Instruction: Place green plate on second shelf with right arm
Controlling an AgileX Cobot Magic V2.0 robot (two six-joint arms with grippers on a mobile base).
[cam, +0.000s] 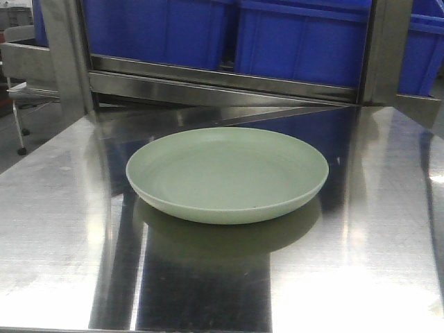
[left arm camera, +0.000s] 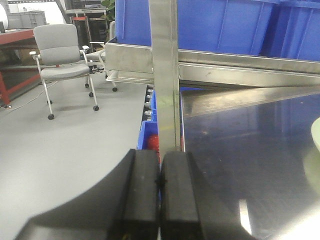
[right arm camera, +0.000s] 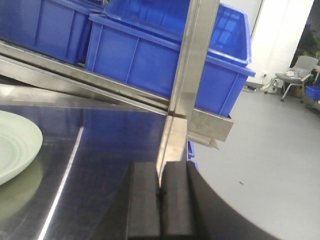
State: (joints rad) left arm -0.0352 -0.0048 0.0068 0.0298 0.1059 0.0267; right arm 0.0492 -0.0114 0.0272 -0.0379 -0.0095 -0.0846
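Green plate (cam: 227, 173) flat on the steel desk (cam: 62, 229), rim up, untouched, not yet anywhere near a shelf. Right tool (right arm camera: 161, 200) off to the plate's right, pads pressed together, gripping nothing; left tool (left arm camera: 160, 195) off to the plate's left, likewise closed and empty. Behind the plate, blue bins (cam: 298, 41) on a steel ledge; to the plate's right, a steel upright (right arm camera: 192, 60) just ahead of the right tool. Likely to shove the plate across the slick steel if brought in closed. Hard to pinch at so shallow a rim, and liable to slip or tip once lifted by one edge. Easy to clip that upright when swinging so wide a plate shelfward. Unclear from here which level counts as second.
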